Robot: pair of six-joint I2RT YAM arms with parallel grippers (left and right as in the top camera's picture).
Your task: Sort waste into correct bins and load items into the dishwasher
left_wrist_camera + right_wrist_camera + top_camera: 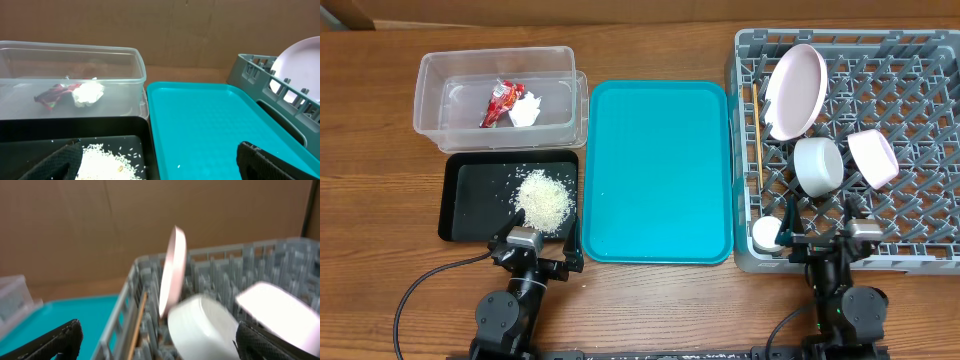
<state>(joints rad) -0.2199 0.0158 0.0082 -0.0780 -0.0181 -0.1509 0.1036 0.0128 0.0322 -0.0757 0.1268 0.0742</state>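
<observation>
Both pincers sat at the bottom of the overhead view, fingers spread wide and holding nothing. The left gripper (540, 250) hung over the black tray's (460, 200) near edge, and the right gripper (835, 240) by the grey rack's (920, 60) near wall.

Rice (544, 198) lay heaped in the black tray. The wrapper (502, 102) and tissue (527, 110) lay in the clear tub (430, 95) at upper left. The plate (796, 90), bowls (817, 165), cup (766, 233) and chopsticks (757, 140) were in the rack.

Sorting looked finished, so a straight pull-back, clear of the cup, seemed wise. The right wrist view was blurred, and a white speck on the teal tray (660, 170) looked like a stray grain of rice.
</observation>
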